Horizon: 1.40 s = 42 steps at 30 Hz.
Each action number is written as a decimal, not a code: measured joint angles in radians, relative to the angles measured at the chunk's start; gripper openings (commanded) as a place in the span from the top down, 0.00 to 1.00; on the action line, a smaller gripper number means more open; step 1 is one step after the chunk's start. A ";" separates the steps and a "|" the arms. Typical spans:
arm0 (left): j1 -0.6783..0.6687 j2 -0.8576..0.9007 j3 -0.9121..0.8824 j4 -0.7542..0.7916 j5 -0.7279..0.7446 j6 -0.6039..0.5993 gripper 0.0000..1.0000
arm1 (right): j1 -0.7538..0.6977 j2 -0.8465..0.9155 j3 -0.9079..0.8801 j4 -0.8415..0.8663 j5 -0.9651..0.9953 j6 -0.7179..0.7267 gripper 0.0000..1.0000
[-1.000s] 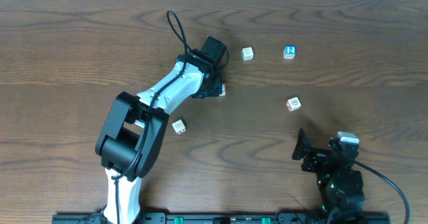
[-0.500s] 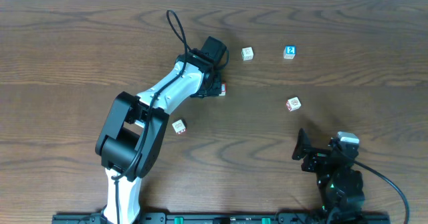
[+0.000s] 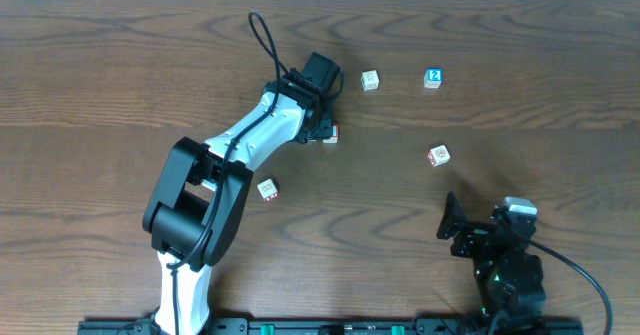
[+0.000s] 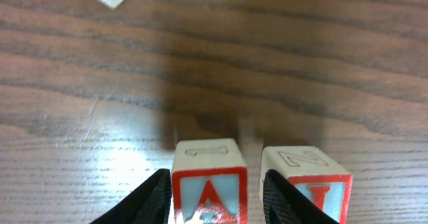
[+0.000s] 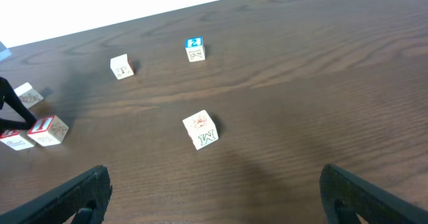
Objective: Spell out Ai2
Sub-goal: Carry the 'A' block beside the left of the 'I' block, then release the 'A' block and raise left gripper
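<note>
From above: the left pincer (image 3: 326, 130) reaches out to mid-table (image 3: 100, 75), its head all but hiding what lies beneath it. The 2 block (image 3: 433, 77) sits well apart toward the far edge, with a pale block (image 3: 370, 80) near it and the M block (image 3: 438, 155) closer in. The right pincer (image 3: 453, 222) is parked at the near edge, away from every block.

From the left wrist: the A block (image 4: 209, 182) stands upright on the wood between the two dark fingers (image 4: 148, 198), and the I block (image 4: 309, 178) is just beside it, outside the far finger. One finger appears to touch the A block and the other sits close by. They are not pinching it but letting go.

From the right wrist: that pincer's fingers stand wide apart with nothing between them. The 2 block is in plain sight ahead, and the A and I pair is at the far left.

The step in hand looks like seating the A next to the I. The next move calls for freeing the A without nudging its neighbour, then fetching the 2 block and setting it on the I's open side.
</note>
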 measured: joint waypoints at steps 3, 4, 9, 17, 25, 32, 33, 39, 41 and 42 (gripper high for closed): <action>0.000 0.000 0.000 0.008 -0.018 0.000 0.54 | 0.000 0.000 0.000 0.000 0.000 0.000 0.01; 0.000 0.000 0.000 0.012 -0.023 0.000 0.54 | 0.000 0.000 0.000 0.000 0.000 0.000 0.01; 0.000 0.000 0.000 0.045 -0.053 0.000 0.50 | 0.000 0.000 0.000 0.000 0.000 0.000 0.01; 0.000 0.000 0.000 0.136 -0.077 0.001 0.47 | 0.000 0.000 0.000 0.000 0.000 0.000 0.01; 0.039 0.000 0.000 0.117 -0.119 0.001 0.62 | 0.000 0.000 0.000 0.000 0.000 0.000 0.01; 0.089 -0.005 0.000 0.019 -0.118 0.002 0.93 | 0.000 0.000 0.000 0.000 0.000 0.000 0.01; 0.089 -0.007 0.000 0.010 -0.117 0.001 0.94 | 0.000 0.000 0.000 0.000 0.000 0.000 0.01; 0.087 -0.014 0.000 -0.049 -0.115 -0.002 0.94 | 0.000 0.000 0.000 0.000 0.000 0.000 0.01; 0.086 -0.015 0.000 -0.056 -0.115 -0.002 0.94 | 0.000 0.000 0.000 0.000 0.000 0.000 0.01; 0.087 -0.015 0.000 -0.056 -0.115 -0.002 0.94 | 0.000 0.000 0.000 0.000 0.000 0.000 0.01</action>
